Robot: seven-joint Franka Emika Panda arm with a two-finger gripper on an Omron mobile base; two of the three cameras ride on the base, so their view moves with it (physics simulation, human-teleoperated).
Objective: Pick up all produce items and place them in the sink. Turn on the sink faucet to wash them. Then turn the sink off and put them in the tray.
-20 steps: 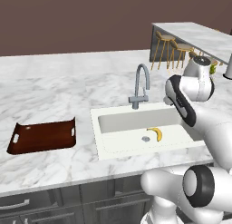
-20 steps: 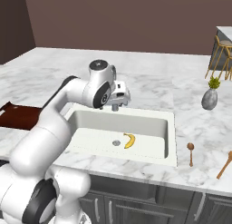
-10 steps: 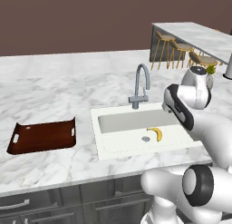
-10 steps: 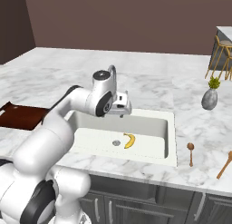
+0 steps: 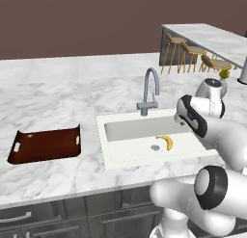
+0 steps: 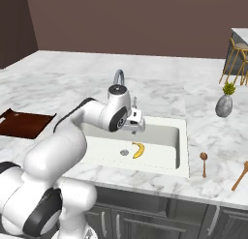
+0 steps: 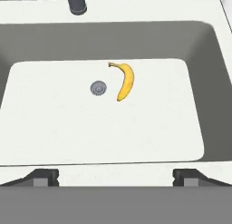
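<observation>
Jaws spread wide and empty, gripper (image 7: 115, 175) above sink (image 7: 208, 82); banana (image 7: 125, 81) on basin floor beside drain (image 7: 98, 87); next, probably reach down to grasp banana for tray.

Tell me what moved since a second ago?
The robot's arm swung its hand down and nearer the sink, over the near side of the basin. Its jaws are open and empty; nothing was grabbed or dropped. The banana stayed on the sink floor beside the drain, and the tray and faucet did not move.
</observation>
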